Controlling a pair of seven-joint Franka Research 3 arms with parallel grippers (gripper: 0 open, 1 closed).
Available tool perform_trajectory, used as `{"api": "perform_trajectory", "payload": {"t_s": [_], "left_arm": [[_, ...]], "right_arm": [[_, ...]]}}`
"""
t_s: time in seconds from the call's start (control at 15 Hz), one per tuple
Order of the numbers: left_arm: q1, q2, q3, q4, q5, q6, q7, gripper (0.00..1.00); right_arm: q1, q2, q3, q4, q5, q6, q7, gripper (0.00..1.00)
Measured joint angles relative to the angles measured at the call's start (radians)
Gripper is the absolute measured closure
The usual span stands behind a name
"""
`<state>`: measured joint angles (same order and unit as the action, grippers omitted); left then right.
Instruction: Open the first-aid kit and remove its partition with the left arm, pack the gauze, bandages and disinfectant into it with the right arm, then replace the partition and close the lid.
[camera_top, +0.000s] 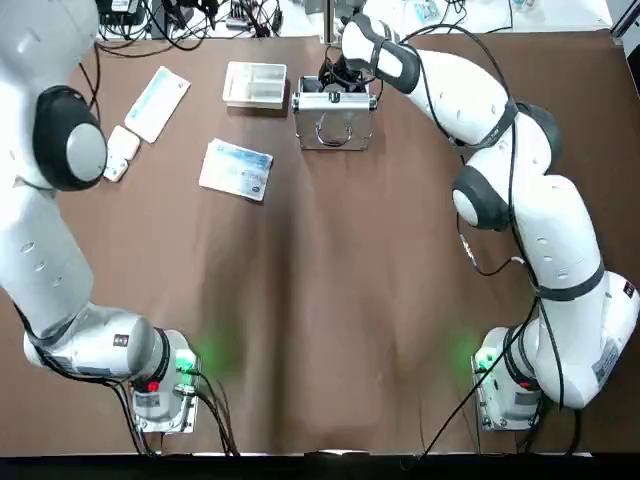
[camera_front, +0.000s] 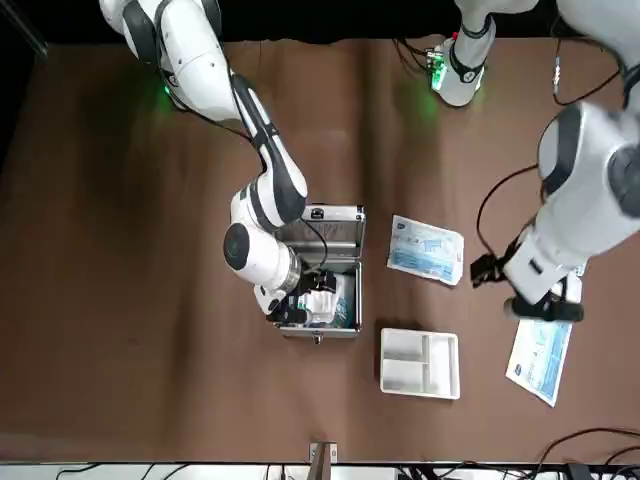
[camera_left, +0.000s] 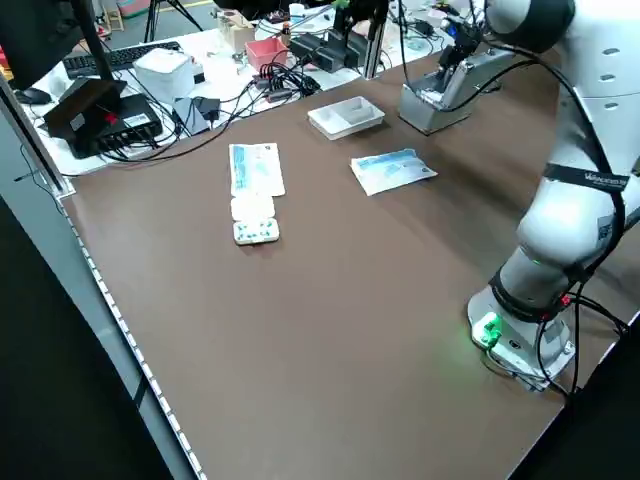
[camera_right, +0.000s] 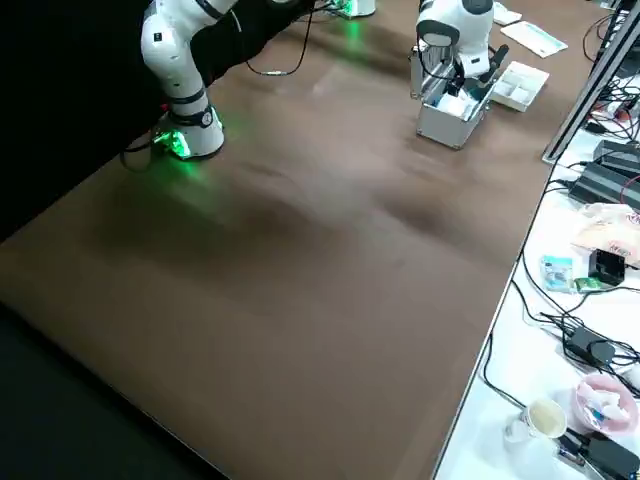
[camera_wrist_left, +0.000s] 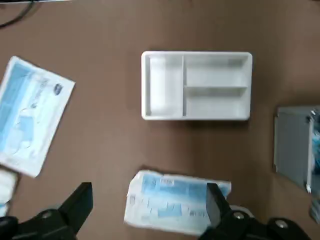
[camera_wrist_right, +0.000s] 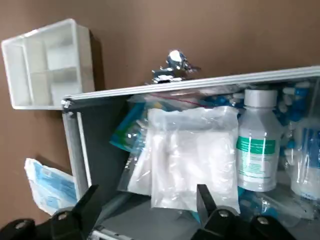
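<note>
The silver first-aid kit (camera_top: 335, 100) stands open at the table's far middle, its lid (camera_top: 335, 132) folded back toward me. My right gripper (camera_wrist_right: 147, 197) hangs open just above the inside of the case (camera_front: 345, 300). Under it lie a clear bag of white gauze (camera_wrist_right: 187, 155) and the disinfectant (camera_wrist_right: 256, 150), a white bottle with a green label. The cream partition (camera_top: 255, 83) rests on the table to the left of the case. My left gripper (camera_wrist_left: 148, 195) is open and held high over a white-blue packet (camera_wrist_left: 175, 202), with nothing in it.
A white-blue packet (camera_top: 236, 168) lies in front of the partition. A second one (camera_top: 157, 103) and small white packs (camera_top: 120, 152) sit at the far left. Cables and boxes (camera_left: 150, 75) crowd the bench beyond the table's far edge.
</note>
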<state>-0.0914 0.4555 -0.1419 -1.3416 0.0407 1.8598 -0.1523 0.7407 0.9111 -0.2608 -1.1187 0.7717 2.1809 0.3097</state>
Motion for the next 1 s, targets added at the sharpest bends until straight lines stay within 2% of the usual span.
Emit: {"api": "perform_trajectory", "payload": {"t_s": [0.4,0.73,0.87,1.0], "left_arm": [[-0.05,0.195,-0.001,0.0,0.0,0.235,-0.123,0.0],[-0.093,0.301,0.004,0.002,0.0,0.368,-0.211,0.0],[-0.092,0.341,0.015,0.004,0.0,0.425,-0.213,0.0],[-0.092,0.382,0.029,0.006,0.0,0.48,-0.213,0.0]], "right_arm": [[-0.026,-0.059,-0.013,0.023,0.001,-0.152,0.046,0.15],[-0.185,-0.138,-0.042,0.084,-0.007,-0.441,0.047,0.15],[-0.247,-0.184,-0.077,0.095,-0.074,-0.538,0.024,0.15],[-0.282,-0.247,-0.119,0.1,-0.203,-0.613,-0.033,0.14]]}}
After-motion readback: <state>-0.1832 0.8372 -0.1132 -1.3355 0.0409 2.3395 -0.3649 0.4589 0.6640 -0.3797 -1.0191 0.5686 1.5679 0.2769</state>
